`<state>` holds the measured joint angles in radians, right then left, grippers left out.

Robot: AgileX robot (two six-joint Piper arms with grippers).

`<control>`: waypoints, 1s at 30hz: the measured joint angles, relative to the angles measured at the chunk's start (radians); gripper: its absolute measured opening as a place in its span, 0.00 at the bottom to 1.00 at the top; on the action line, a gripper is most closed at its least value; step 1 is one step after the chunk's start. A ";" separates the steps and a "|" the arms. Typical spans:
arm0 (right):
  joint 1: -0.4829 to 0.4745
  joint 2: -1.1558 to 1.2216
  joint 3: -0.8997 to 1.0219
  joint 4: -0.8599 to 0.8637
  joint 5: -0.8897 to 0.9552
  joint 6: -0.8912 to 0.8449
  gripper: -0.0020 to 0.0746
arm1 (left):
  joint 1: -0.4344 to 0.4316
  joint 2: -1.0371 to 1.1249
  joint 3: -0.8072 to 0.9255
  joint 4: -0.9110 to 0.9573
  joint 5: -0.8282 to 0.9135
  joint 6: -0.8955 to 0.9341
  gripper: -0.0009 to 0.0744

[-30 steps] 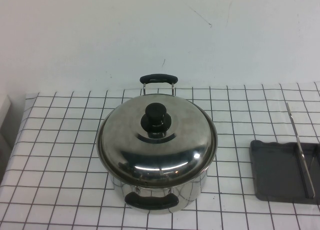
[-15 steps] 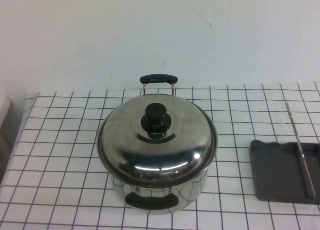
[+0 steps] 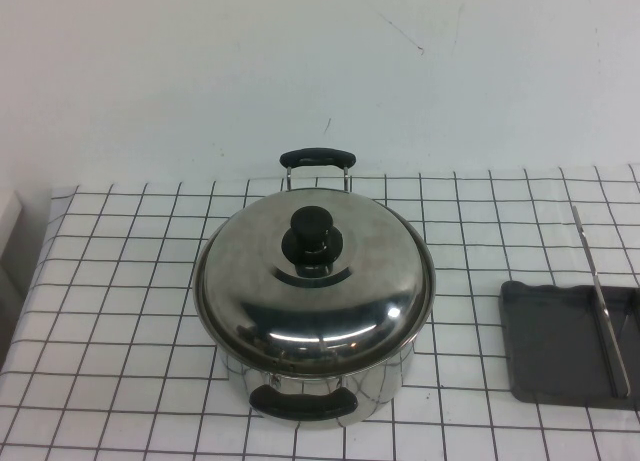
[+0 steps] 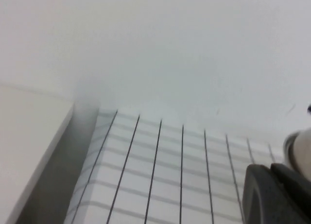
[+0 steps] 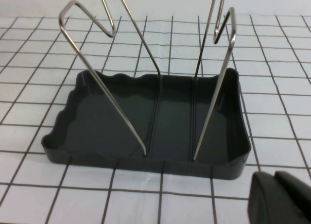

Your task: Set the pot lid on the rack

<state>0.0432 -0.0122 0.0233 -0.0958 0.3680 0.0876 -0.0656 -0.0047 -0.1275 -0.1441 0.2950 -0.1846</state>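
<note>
The pot lid (image 3: 330,296), shiny domed steel with a black knob (image 3: 312,237), sits on the steel pot (image 3: 385,389) at the table's middle. The rack (image 3: 550,353), a dark grey tray with an upright wire bar (image 3: 601,303), stands at the right edge. Neither arm shows in the high view. My right gripper (image 5: 274,178) is shut and empty, low over the cloth just in front of the rack's rim (image 5: 146,163). My left gripper (image 4: 272,171) is shut and empty at the table's far left, with a sliver of shiny steel (image 4: 300,148) beside it.
A white checked cloth (image 3: 120,311) covers the table. A white block (image 3: 8,231) stands off the table's left edge and also shows in the left wrist view (image 4: 29,141). A white wall runs close behind the pot's rear handle (image 3: 316,159).
</note>
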 joint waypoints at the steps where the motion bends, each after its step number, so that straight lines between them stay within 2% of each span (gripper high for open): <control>1: 0.000 0.000 0.000 0.000 0.000 0.000 0.02 | 0.000 0.009 -0.032 0.015 0.000 -0.028 0.01; 8: 0.000 0.000 0.000 0.000 0.000 0.000 0.02 | 0.000 0.180 -0.238 0.096 -0.026 -0.073 0.01; 14: 0.000 0.000 0.000 0.000 0.000 0.000 0.02 | 0.000 0.385 -0.260 0.129 -0.099 -0.108 0.01; 19: 0.000 0.000 0.000 0.000 0.000 0.000 0.02 | -0.022 0.575 -0.292 0.236 -0.164 -0.279 0.01; 22: 0.000 0.000 0.000 0.000 0.000 0.000 0.02 | -0.107 0.676 -0.363 0.320 -0.182 -0.299 0.01; 27: 0.000 0.000 0.000 0.000 0.000 0.000 0.02 | -0.334 0.846 -0.471 0.392 -0.302 -0.277 0.01; 30: 0.000 0.000 0.000 0.000 0.000 0.000 0.02 | -0.445 0.965 -0.497 0.399 -0.400 -0.211 0.06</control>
<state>0.0432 -0.0122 0.0233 -0.0958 0.3680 0.0876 -0.5106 0.9599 -0.6243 0.2547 -0.1048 -0.3958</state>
